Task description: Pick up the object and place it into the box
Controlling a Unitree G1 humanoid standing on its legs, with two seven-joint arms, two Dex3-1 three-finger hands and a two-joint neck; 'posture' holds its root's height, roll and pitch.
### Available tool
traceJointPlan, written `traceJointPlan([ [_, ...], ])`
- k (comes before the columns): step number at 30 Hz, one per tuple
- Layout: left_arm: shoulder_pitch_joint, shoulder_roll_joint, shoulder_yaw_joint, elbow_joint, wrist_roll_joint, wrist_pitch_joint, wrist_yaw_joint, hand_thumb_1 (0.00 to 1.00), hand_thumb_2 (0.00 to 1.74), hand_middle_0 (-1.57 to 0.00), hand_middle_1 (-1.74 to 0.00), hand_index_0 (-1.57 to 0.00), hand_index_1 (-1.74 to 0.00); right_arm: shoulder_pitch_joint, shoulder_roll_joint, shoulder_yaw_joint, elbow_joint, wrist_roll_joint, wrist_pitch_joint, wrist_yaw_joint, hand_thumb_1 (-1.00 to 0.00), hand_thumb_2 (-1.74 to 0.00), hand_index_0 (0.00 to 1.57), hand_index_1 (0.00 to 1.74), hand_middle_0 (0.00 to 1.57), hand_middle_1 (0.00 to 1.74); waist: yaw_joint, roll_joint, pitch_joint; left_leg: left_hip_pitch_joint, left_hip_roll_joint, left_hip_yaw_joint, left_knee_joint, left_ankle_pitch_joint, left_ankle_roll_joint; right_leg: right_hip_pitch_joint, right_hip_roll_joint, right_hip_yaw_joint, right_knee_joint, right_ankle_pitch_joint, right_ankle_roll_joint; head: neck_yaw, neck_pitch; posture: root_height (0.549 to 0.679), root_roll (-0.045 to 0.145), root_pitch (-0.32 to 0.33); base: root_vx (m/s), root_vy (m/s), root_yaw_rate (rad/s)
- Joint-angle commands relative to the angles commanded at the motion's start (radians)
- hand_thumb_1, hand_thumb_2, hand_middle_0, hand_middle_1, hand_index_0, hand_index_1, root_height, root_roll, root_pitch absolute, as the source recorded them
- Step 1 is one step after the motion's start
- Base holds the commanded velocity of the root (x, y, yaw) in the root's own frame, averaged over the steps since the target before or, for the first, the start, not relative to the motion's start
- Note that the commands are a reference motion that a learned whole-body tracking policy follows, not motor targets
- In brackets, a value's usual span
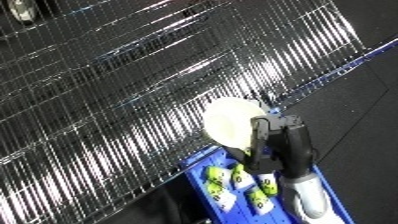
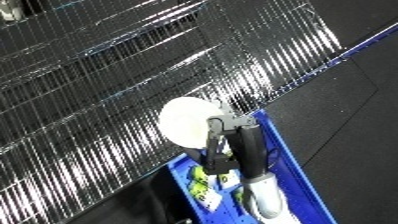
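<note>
One hand (image 1: 282,145) is seen, rising from the lower edge on a white and silver forearm (image 1: 309,197); from its place right of centre it is judged to be the right one, and the other hand is not shown in either view. Its black fingers (image 2: 216,142) are curled round the lower edge of a pale, round object (image 2: 187,122), which is thus grasped and held up in the air, clear of everything else. What the object is cannot be told beyond its cream colour and rounded shape. Just below the hand a blue bin (image 2: 286,162) is seen, its rim running past the wrist, and several small yellow-green packets (image 1: 216,175) with white labels are lying inside it. The object is held above the bin's far end, near the rim and partly over the wire shelving (image 1: 107,100) that fills the upper part of both views; a dark floor (image 1: 355,105) lies to the right. The carrying step is judged to be nearly done, with the placing still to come. For the next move, the hand would need to be brought back and lowered until the object is well inside the walls, and only then should the fingers be opened, since a release from here could let it fall on the rim or outside.
</note>
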Motion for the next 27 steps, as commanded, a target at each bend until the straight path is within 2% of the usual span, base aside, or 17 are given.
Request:
traceJointPlan([
  [9, 0.020, -0.004, 0.028, -0.008, 0.007, -0.001, -0.018, 1.00, 1.74, -1.57, -1.74, -1.57, -1.74, 0.105, 0.005, -0.066, -0.042, 0.010, -0.021, -0.061, -0.90, -1.57, 1.41, 1.57, 1.41, 1.57, -0.046, -0.001, 0.000, 0.046, 0.016, 0.029, -0.022, -0.007, -0.0016, 0.044, 0.0059, 0.026, -0.049, 0.014, 0.0059, 0.109, 0.042, 0.634, 0.055, 0.091, -0.035, 0.002, -0.166],
  [13, 0.025, -0.012, 0.033, -0.007, 0.008, -0.016, -0.019, 1.00, 1.74, -1.57, -1.74, -1.57, -1.74, 0.144, -0.004, -0.093, -0.037, 0.024, -0.024, -0.083, -0.90, -1.57, 1.41, 1.57, 1.41, 1.57, -0.070, 0.005, 0.000, 0.067, 0.021, 0.047, -0.044, -0.003, -0.0036, 0.055, 0.0082, 0.037, -0.072, 0.022, 0.0062, 0.183, 0.044, 0.637, 0.060, 0.092, -0.024, 0.053, -0.158],
  [15, 0.025, -0.018, 0.033, -0.005, 0.001, -0.027, -0.011, 1.00, 1.74, -1.57, -1.74, -1.57, -1.74, 0.161, -0.014, -0.109, -0.030, 0.038, -0.025, -0.088, -0.90, -1.57, 1.41, 1.57, 1.41, 1.57, -0.086, 0.011, 0.000, 0.080, 0.023, 0.058, -0.056, -0.001, -0.0053, 0.060, 0.0098, 0.044, -0.082, 0.024, 0.0058, 0.232, 0.027, 0.638, 0.064, 0.092, -0.013, 0.113, -0.173],
  [19, 0.034, -0.037, 0.028, 0.008, -0.022, -0.058, 0.009, 1.00, 1.74, -1.57, -1.74, -1.57, -1.74, 0.208, -0.030, -0.143, -0.001, 0.108, -0.041, -0.056, -0.90, -1.57, 1.41, 1.57, 1.41, 1.57, -0.123, 0.027, 0.000, 0.103, 0.025, 0.078, -0.062, -0.004, -0.0098, 0.068, 0.0106, 0.060, -0.085, 0.018, 0.0021, 0.285, 0.006, 0.639, 0.074, 0.085, 0.022, 0.156, -0.197],
  [22, 0.047, -0.052, 0.025, 0.012, -0.033, -0.080, 0.017, 1.00, 1.74, -1.57, -1.74, -1.57, -1.74, 0.241, -0.025, -0.166, 0.024, 0.175, -0.059, -0.020, -0.90, -1.57, 1.41, 1.57, 1.41, 1.57, -0.145, 0.039, 0.000, 0.119, 0.025, 0.090, -0.066, -0.009, -0.0103, 0.072, 0.0113, 0.072, -0.084, 0.012, -0.0022, 0.326, -0.003, 0.639, 0.081, 0.083, 0.020, 0.120, -0.127],
  [27, 0.059, -0.063, 0.025, 0.014, -0.045, -0.097, 0.012, 1.00, 1.74, -1.57, -1.74, -1.57, -1.74, 0.264, -0.014, -0.185, 0.051, 0.232, -0.077, 0.011, -0.65, -1.13, 1.02, 1.13, 1.02, 1.13, -0.164, 0.053, 0.000, 0.140, 0.021, 0.103, -0.079, -0.013, -0.0103, 0.078, 0.0127, 0.081, -0.093, 0.008, -0.0064, 0.388, -0.014, 0.640, 0.089, 0.082, -0.002, 0.066, -0.052],
])
